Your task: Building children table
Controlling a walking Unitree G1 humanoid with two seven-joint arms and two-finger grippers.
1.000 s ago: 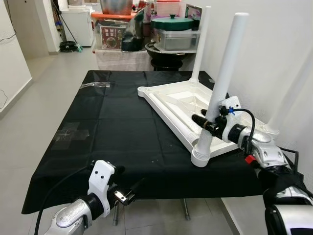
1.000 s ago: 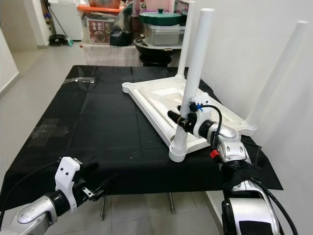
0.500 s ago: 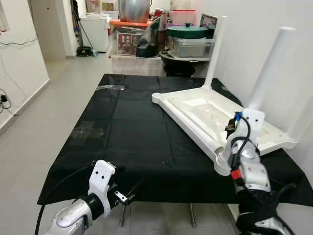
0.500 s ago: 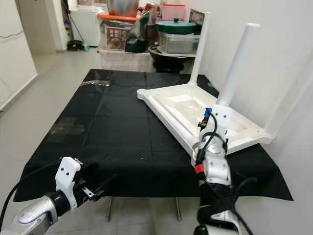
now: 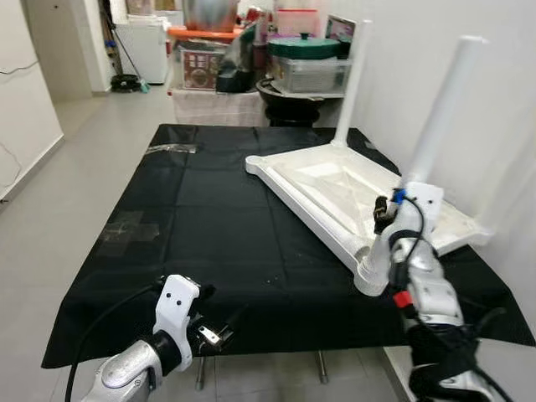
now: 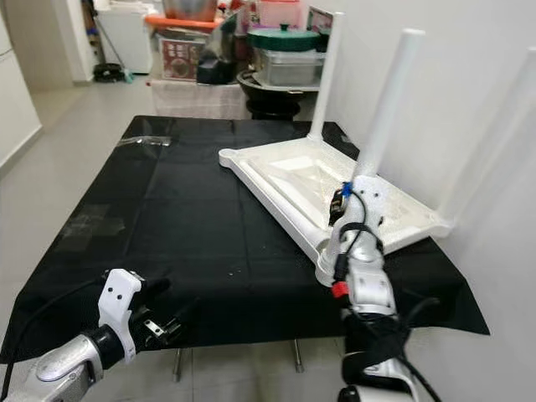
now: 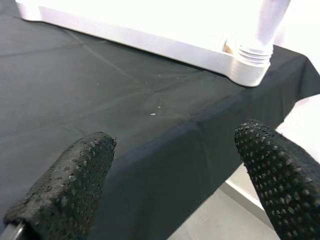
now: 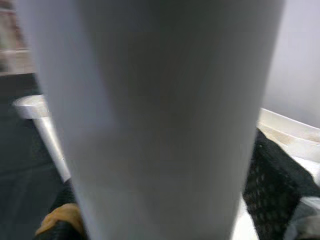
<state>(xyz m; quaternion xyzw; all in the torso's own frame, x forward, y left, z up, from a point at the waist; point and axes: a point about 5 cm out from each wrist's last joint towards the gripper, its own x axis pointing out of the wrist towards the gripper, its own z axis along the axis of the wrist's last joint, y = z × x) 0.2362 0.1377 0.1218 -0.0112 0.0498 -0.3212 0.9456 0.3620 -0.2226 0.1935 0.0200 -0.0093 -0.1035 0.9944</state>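
A white children's table (image 5: pixel 335 180) lies upside down on the right half of a black-covered table (image 5: pixel 209 218). Its legs point up: a near one (image 5: pixel 444 100), a far one (image 5: pixel 352 75) and one by the wall (image 6: pixel 494 126). My right gripper (image 5: pixel 387 216) is raised against the near leg just above its socket (image 5: pixel 371 272). In the right wrist view this leg (image 8: pixel 150 115) sits between the fingers (image 8: pixel 272 170), and the gripper is shut on it. My left gripper (image 7: pixel 170 180) hangs open and holds nothing, above the black table's front edge.
A white wall runs close along the right side. Behind the far end, shelves carry pots and boxes (image 5: pixel 306 59). Tape patches (image 5: pixel 126 230) lie on the black cloth. Open grey floor (image 5: pixel 75 142) stretches to the left.
My right arm has swung from the right of the near leg to its front, wrist now upright against it. The camera has shifted. The left gripper has stayed where it was.
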